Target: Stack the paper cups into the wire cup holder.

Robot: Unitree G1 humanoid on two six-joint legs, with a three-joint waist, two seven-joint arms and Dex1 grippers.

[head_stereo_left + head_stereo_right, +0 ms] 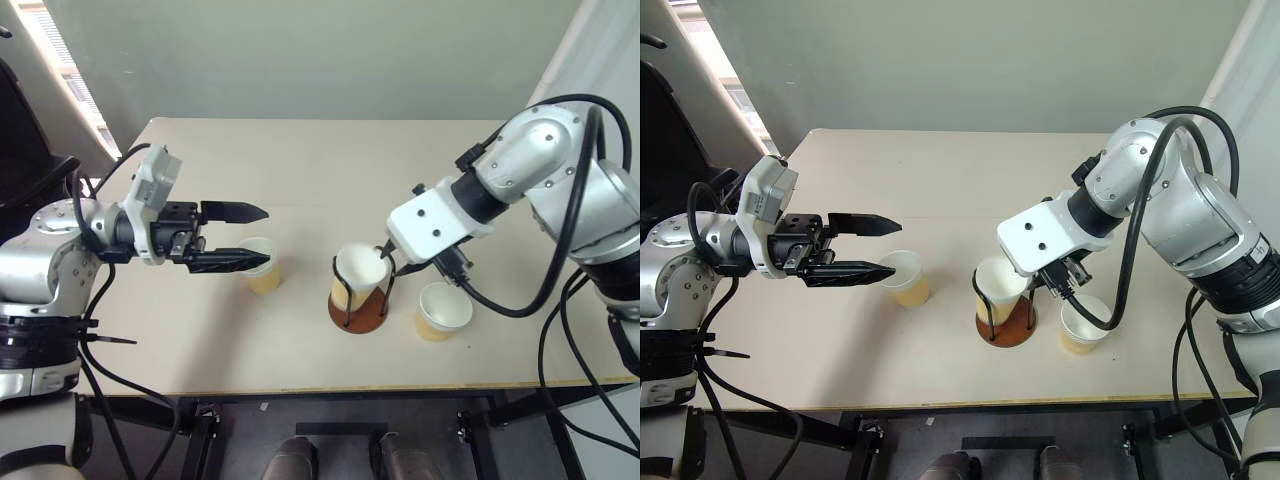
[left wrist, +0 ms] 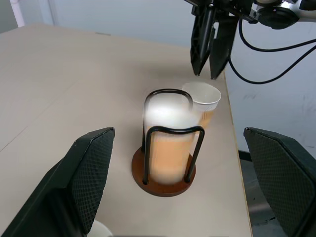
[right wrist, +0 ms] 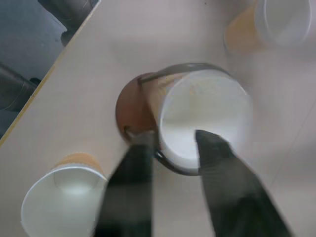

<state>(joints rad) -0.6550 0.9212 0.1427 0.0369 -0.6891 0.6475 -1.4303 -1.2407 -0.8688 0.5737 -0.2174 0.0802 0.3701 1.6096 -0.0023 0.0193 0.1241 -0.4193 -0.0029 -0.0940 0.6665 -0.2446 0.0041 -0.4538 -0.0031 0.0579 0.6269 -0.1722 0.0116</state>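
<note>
holder cup (image 1: pixel 360 272): sitting inside the wire cup holder (image 1: pixel 357 312)
right gripper (image 3: pixel 173 140): fingers parted astride its rim, looks let go
left gripper (image 1: pixel 240 237): spread wide, empty, over another cup (image 1: pixel 262 264)
third cup (image 1: pixel 443 310): just beside holder

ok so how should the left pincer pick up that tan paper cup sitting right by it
Pinch the white rolled rim of the tan paper cup from above, one finger inside and one outside. It stands upright, mouth open, apart from the wire holder, so the top looks unobstructed.

A: What's hidden? Right gripper (image 3: pixel 173 148) fingertips, behind its white wrist block in head views.
B: Wrist view blurs them; one inside the cup (image 3: pixel 205 121), one outside its rim.
A: Gripping?
B: Can't tell. Wire cup holder (image 3: pixel 129 111) base half hidden.
</note>
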